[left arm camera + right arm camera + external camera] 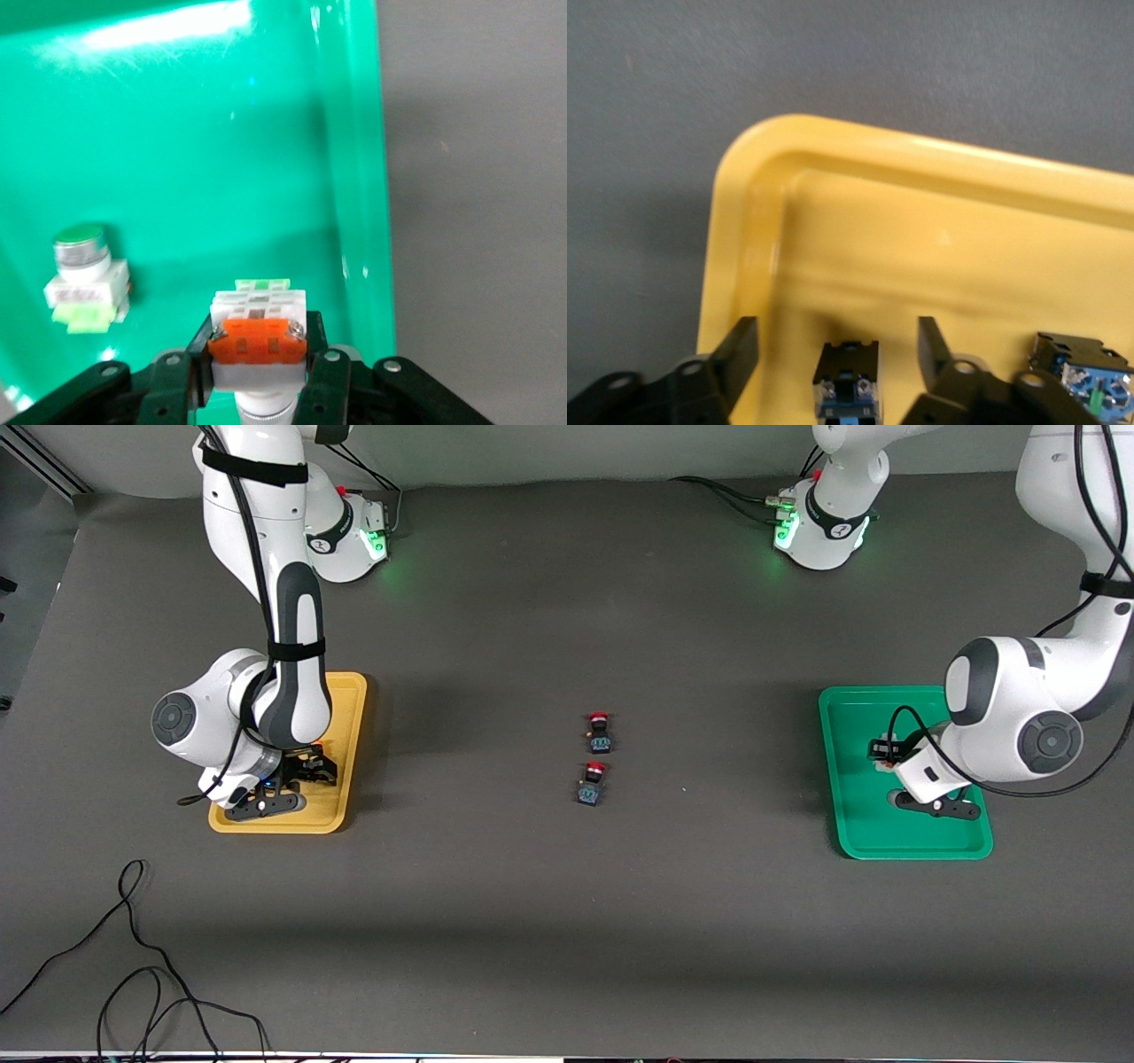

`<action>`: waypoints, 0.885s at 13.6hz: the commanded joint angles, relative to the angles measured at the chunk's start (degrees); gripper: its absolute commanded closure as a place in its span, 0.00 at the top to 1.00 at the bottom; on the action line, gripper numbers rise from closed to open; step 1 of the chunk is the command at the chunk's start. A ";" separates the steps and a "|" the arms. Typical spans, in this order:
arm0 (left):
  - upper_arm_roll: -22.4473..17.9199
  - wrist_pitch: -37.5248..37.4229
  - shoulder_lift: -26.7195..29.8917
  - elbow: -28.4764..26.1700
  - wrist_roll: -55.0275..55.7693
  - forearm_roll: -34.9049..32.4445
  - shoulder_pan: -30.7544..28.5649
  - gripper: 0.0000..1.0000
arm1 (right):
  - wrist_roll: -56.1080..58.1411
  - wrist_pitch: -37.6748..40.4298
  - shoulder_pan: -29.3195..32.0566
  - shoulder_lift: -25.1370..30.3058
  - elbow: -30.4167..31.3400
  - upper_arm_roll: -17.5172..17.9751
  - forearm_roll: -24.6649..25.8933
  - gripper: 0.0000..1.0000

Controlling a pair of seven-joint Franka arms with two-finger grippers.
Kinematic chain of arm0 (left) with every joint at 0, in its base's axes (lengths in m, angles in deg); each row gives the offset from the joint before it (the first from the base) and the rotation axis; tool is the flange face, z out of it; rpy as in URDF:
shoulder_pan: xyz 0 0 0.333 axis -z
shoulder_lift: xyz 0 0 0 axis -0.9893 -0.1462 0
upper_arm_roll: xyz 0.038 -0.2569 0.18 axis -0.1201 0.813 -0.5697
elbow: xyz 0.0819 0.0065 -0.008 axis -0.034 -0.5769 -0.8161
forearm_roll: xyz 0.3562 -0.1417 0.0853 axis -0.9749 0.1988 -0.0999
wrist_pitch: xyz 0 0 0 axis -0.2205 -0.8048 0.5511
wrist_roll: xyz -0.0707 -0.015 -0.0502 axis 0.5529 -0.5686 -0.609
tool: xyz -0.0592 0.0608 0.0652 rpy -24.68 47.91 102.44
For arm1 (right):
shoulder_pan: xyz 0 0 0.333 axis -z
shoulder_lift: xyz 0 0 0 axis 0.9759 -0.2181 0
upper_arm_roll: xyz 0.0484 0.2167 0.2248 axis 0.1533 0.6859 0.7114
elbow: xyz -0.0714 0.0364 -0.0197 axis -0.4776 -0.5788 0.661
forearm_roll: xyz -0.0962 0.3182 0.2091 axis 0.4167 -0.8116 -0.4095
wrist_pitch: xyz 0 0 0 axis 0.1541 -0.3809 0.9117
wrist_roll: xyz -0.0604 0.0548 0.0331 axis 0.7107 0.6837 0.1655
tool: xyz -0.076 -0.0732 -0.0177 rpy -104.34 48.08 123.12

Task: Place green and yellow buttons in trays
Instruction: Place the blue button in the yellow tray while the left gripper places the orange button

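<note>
Two red-capped buttons point(595, 757) sit mid-table, clear of both arms. Left gripper point(259, 372), over the green tray point(850, 815) near the left arm's edge, clamps a white button point(259, 332); another point(84, 279) lies inside. Right gripper point(837, 350), spread, straddles a dark button point(847, 381) in the yellow tray point(833, 177). No writing is readable.

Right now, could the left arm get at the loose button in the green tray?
Probably not yet: the left gripper is over the green tray but shut on another button. The loose button lies uncovered beside it.
</note>
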 commanded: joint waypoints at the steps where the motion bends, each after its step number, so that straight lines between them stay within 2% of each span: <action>1: 0.55 11.19 0.41 -8.21 -0.39 -0.73 -0.33 0.00 | -1.80 4.78 -1.70 1.44 -2.34 -3.31 -0.13 1.00; 3: -0.14 15.17 -0.64 -9.89 -0.39 -0.73 -0.24 0.00 | -5.48 10.74 -2.41 1.52 -6.90 -6.56 5.73 1.00; 5: -0.32 15.45 -0.91 -9.72 -0.65 -0.82 -0.24 0.00 | -11.01 19.87 -2.41 1.53 -14.18 -8.67 11.19 1.00; 6: -0.50 15.36 -0.83 -9.72 -0.91 -0.90 -0.33 0.83 | -13.04 24.27 -2.41 1.53 -17.61 -9.73 13.22 1.00; 7: -0.59 14.49 -0.22 -9.37 -1.18 -1.08 -0.68 1.00 | -14.63 28.75 -2.41 1.53 -21.13 -10.69 14.98 1.00; 9: -0.59 9.24 2.50 -7.10 -1.27 -1.08 -0.68 1.00 | -16.65 36.15 -2.41 1.53 -27.20 -12.54 17.36 1.00; 11: -0.33 -3.65 7.76 -1.49 -0.31 -0.65 -0.42 1.00 | -17.63 41.95 -2.41 1.53 -31.95 -14.39 18.77 1.00; 12: 0.02 -11.28 10.57 3.06 0.31 -0.12 0.10 1.00 | -17.63 44.42 -2.41 1.53 -33.89 -15.35 18.77 1.00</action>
